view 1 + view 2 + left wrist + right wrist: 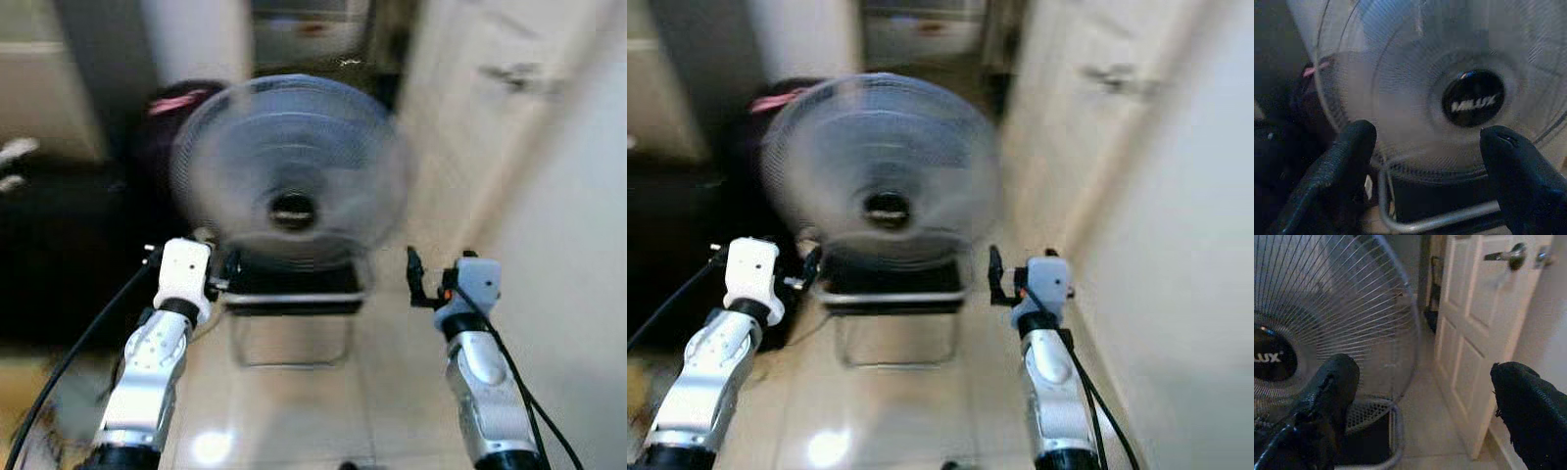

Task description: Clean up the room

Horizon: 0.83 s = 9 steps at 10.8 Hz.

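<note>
A round floor fan [291, 166] with a wire grille and a black hub [1472, 98] stands straight ahead on the tiles, blurred in the eye views. Under it sit a black base [289, 284] and a bent metal tube frame [291, 338]. My left gripper [221, 274] is raised by the fan's lower left edge, and in the left wrist view [1425, 142] its fingers are spread wide with nothing between them. My right gripper [417, 279] is raised to the right of the fan, apart from it; the right wrist view [1425, 377] shows it open and holding nothing.
A white panelled door [1484, 333] with a lever handle [1506, 253] stands close on the right, with a pale wall [578, 245] nearer me. A dark bag with a pink strap [176, 103] and dark furniture [59, 245] lie to the left. Glossy tiled floor [294, 411] runs up to the fan.
</note>
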### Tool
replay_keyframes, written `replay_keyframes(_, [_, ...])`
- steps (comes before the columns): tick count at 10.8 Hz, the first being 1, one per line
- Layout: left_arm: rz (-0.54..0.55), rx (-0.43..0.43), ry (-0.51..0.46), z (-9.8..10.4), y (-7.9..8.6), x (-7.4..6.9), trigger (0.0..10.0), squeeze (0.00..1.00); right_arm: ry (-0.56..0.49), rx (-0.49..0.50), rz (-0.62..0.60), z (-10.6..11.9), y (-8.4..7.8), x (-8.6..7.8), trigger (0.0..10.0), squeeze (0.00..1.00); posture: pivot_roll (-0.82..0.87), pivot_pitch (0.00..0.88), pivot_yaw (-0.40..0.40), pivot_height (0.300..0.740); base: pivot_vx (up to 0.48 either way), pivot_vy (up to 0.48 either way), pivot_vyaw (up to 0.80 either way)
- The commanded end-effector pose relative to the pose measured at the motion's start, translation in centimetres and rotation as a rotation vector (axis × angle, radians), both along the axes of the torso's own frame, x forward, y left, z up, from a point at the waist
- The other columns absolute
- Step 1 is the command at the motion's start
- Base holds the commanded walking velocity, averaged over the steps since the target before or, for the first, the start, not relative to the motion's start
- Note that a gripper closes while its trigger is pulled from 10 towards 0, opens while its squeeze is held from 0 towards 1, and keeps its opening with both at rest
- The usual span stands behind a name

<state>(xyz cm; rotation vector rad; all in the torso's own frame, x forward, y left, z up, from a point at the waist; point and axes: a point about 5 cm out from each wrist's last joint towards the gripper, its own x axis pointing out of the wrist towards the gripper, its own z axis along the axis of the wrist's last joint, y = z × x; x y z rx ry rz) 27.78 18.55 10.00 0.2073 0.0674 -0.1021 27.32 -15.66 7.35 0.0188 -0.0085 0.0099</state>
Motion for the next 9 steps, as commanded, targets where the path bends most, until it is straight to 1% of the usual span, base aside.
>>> replay_keyframes(1, [0.016,-0.003,-0.013,0.25,0.15,0.09,10.0,0.0,0.005,0.0,0.04,-0.17,0.37,0.03,10.0,0.0,0.03,0.0,0.0,0.74,0.349,0.0,0.0])
replay_keyframes(2, [0.019,-0.004,-0.014,0.26,0.19,0.09,10.0,0.0,0.013,-0.018,0.055,-0.27,0.6,0.03,10.0,0.0,0.03,0.0,0.0,0.74,0.349,0.0,0.0])
replay_keyframes(3, [0.023,-0.004,-0.018,0.31,0.21,0.16,10.0,0.0,0.016,-0.01,0.065,-0.33,0.65,0.05,10.0,0.0,0.02,0.0,0.0,0.74,0.349,0.0,0.0])
replay_keyframes(5, [0.03,-0.003,-0.022,0.41,0.37,0.25,10.0,0.0,0.022,-0.049,0.119,-0.44,1.11,0.06,10.0,0.0,0.03,0.0,0.0,0.74,0.349,0.0,0.0])
replay_keyframes(6, [0.031,-0.004,-0.022,0.43,0.4,0.26,10.0,0.0,0.023,-0.046,0.114,-0.49,1.11,0.12,10.0,0.0,0.03,0.0,0.0,0.74,0.345,0.0,0.8])
replay_keyframes(7, [0.029,-0.005,-0.021,0.42,0.37,0.26,10.0,0.0,0.024,-0.001,0.087,-0.58,0.89,0.12,10.0,0.0,0.02,0.0,-0.001,0.74,0.345,0.0,0.0])
replay_keyframes(9, [0.015,-0.007,0.005,0.11,0.32,0.26,10.0,0.0,0.032,-0.016,0.083,-0.78,0.83,0.14,10.0,0.0,0.02,0.0,-0.001,0.74,0.3,0.0,0.0])
